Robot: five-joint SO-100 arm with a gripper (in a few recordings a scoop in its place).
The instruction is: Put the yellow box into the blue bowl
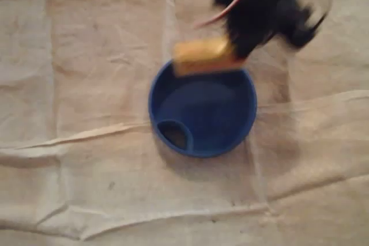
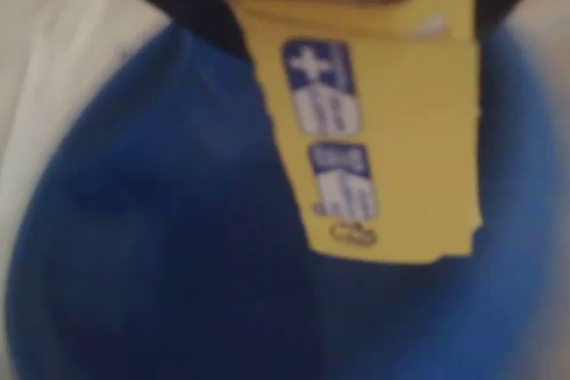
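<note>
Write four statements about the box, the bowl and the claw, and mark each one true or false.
1. The blue bowl stands on a creased beige cloth. True.
2. The yellow box lies flat on the bottom of the blue bowl. False: in the overhead view it is held over the bowl's upper rim.
3. In the wrist view, the yellow box has blue printed patches on its face. True.
4. The claw is open and empty. False: it is shut on the yellow box, with dark fingers on either side of the box in the wrist view.
</note>
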